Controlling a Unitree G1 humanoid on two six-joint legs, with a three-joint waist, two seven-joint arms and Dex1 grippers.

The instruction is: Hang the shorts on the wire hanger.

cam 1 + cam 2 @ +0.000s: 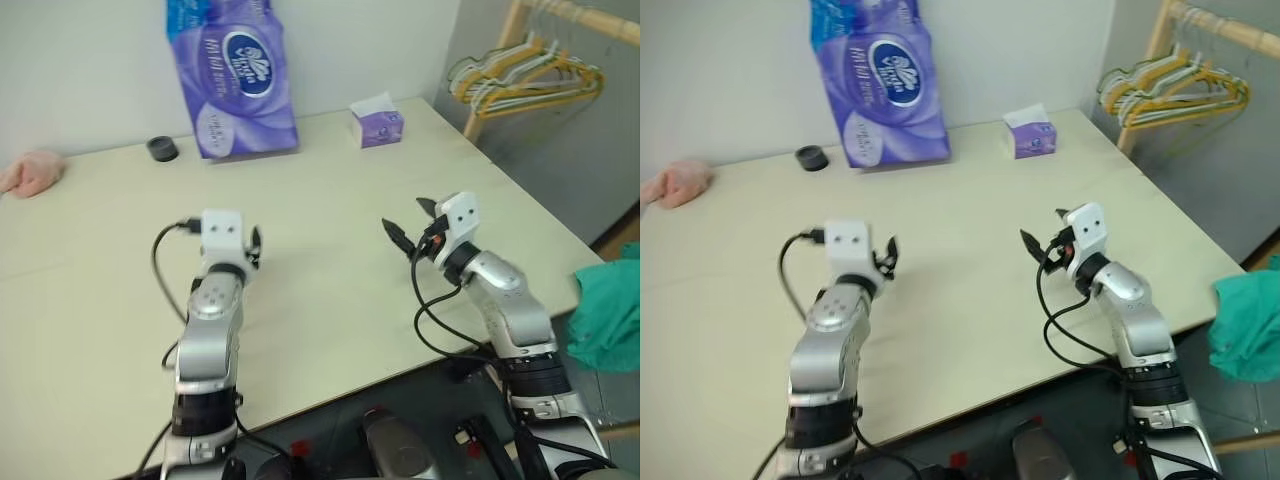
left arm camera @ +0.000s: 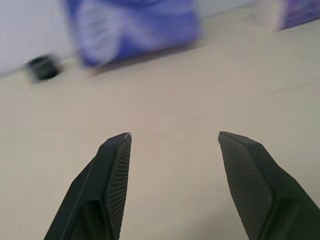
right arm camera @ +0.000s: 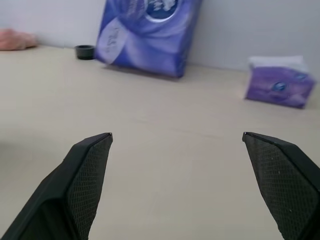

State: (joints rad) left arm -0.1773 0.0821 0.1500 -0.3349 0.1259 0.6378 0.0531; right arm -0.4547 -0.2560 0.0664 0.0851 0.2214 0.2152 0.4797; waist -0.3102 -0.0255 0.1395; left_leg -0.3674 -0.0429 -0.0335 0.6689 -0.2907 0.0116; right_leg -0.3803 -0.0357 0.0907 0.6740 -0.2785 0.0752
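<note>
At the right edge of the frame, off the bench (image 1: 330, 250), the shorts (image 1: 608, 310) lie bunched, while the left claw (image 2: 172, 145) and right claw (image 3: 177, 145) hover open and empty over bare bench, so a reach could drag fabric to the floor.

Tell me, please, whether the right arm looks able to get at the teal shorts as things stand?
Probably yes: the shorts hang just off the table's right edge beside the right gripper, whose jaws are open and empty, with nothing between.
</note>
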